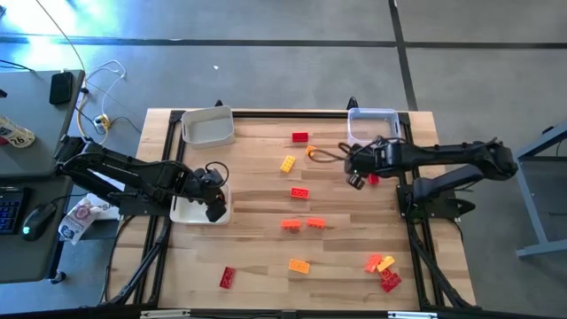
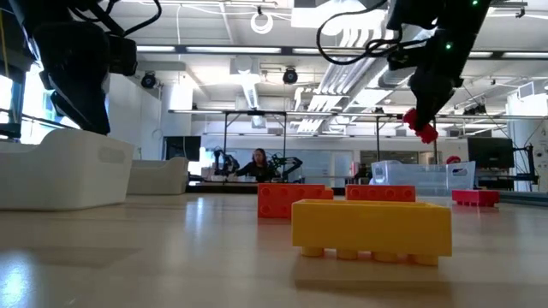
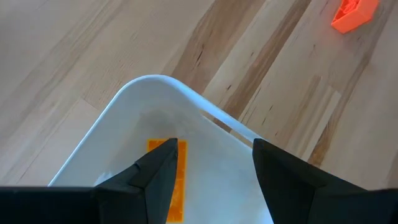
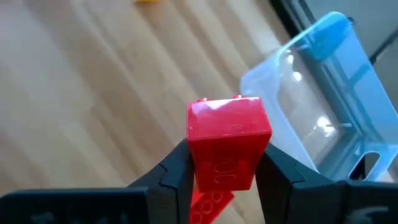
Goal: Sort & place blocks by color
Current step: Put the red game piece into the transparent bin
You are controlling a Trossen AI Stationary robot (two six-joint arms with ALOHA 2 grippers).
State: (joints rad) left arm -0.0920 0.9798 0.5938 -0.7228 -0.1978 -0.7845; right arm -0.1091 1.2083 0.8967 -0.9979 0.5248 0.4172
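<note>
One glossy studded red brick (image 4: pixel 228 142) clamped in right tool (image 4: pixel 221 171), left tool (image 3: pixel 211 165) apart.

We're in a robotics lab: bare concrete floor (image 1: pixel 266 71), exposed ceiling ducts (image 2: pixel 257 85), a light wooden table (image 1: pixel 266 248) on black framing, and a seated person (image 2: pixel 257 162) working at a far bench.

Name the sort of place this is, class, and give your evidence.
Probably a robotics lab: a wooden table with two arms, a desk with a keyboard and mouse beside it, and a big open room with ceiling pipes.
</note>
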